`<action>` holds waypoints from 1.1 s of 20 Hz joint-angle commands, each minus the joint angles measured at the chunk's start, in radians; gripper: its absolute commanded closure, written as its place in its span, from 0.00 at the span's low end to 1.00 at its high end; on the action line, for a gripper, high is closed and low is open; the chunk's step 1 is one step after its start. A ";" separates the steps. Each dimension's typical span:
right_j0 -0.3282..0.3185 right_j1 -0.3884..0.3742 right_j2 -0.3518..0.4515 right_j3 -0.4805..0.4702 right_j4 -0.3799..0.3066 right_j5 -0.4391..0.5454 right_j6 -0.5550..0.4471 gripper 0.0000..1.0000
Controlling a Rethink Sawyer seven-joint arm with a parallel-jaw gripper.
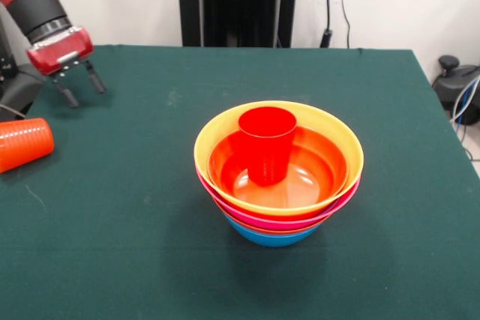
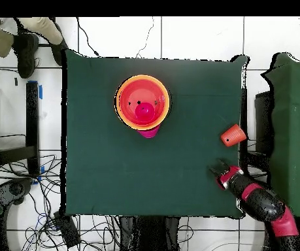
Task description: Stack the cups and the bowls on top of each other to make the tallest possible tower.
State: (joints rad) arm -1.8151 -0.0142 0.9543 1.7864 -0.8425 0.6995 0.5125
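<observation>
The tower (image 1: pixel 279 215) stands at the table's middle: nested large bowls, the yellow-orange rim (image 1: pixel 214 131) uppermost, a pink bowl (image 1: pixel 300 222) below it and a blue bowl (image 1: pixel 271 238) lowest. The smooth red cup (image 1: pixel 267 145) stands upright at its centre. The tower also shows in the overhead view (image 2: pixel 127 98). The orange ribbed cup (image 1: pixel 22 144) lies on its side at the table's left edge; in the overhead view (image 2: pixel 233 135) it is at the right. My gripper (image 1: pixel 86 95) hangs open and empty above and behind the orange cup, apart from it; it also shows in the overhead view (image 2: pixel 216 168). A smaller orange-red bowl is nested inside the yellow-orange bowl.
The green table (image 1: pixel 150 260) has its edges near the orange cup and the gripper. The black pedestal (image 1: pixel 240 1) stands behind the table. A person's shoes (image 2: pixel 25 42) show at the overhead view's top left, off the table.
</observation>
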 commanded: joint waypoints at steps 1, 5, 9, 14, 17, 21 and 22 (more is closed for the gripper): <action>0.051 0.156 0.042 -0.033 0.076 0.170 -0.415 0.00; 0.066 0.159 0.023 -0.028 0.099 0.187 -0.424 0.00; 0.165 0.021 -0.039 -0.035 0.009 0.091 -0.227 0.00; 0.305 -0.118 -0.126 -0.075 -0.038 0.077 -0.061 0.00; 0.388 -0.193 -0.173 -0.106 -0.044 0.091 -0.007 0.00; 0.466 -0.270 -0.182 -0.125 -0.045 0.070 -0.001 0.00; 0.483 -0.290 -0.181 -0.126 -0.042 0.055 0.004 0.00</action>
State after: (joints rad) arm -1.4797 -0.1603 0.8616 1.7838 -0.8165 0.7871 0.3364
